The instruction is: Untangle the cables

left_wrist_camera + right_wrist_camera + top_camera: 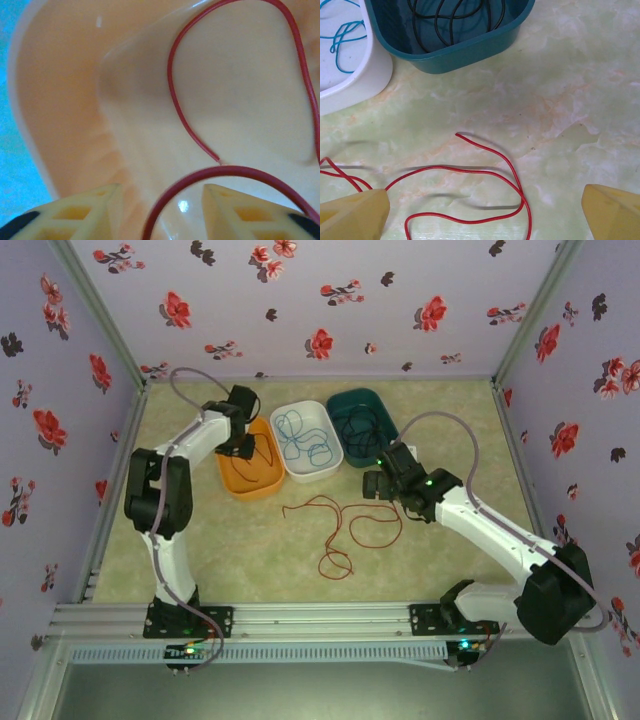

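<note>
White tray (310,478) taken as reference; blue cable (300,436) coiled inside it. Orange tray (250,492) touches its left side and holds a second red cable (171,95). Left gripper (160,200) hangs low in the orange tray, fingers spread, a loop of that cable passing between them. Teal tray (360,393) on its right holds the black cable (438,22). Loose red cable (465,170) sprawls on the table (580,90) in front of the white tray. Right gripper (485,210) is above it, fingers wide apart, nothing pinched.
</note>
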Tool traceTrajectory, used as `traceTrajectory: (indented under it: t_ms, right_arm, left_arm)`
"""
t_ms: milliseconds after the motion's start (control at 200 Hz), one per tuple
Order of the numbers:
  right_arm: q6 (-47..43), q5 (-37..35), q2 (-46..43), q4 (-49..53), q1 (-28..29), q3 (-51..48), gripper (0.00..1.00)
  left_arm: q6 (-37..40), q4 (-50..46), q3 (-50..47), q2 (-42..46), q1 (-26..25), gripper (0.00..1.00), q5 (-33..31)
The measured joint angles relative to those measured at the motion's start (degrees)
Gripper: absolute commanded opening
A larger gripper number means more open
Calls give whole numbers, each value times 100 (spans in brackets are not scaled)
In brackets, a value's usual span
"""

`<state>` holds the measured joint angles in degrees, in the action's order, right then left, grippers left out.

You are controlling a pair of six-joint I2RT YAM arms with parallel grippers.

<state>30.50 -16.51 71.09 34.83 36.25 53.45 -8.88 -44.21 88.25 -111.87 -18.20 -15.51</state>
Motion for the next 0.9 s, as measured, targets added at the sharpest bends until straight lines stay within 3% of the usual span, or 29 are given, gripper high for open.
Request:
traceTrajectory:
  t_ms: [425,610,700,740,900]
  right_arm:
    - [-9,22,72,-2,0,13,99]
    - [-7,20,74,2,0,13,99]
    - [-4,20,94,4,0,13,99]
    - [-4,22,109,4,0,13,99]
    - [-15,240,164,-24,0,11,86]
  left_arm:
    - [-2,-92,0,560,0,67,-59]
    - [-59,-87,-26,678,-46,85,-63]
    - [-109,-85,-122,942,-120,99,-66]
    - [-153,-76,-199,1097,-173,100,-68]
    - [-313,55,-651,2002,-444,100,-63]
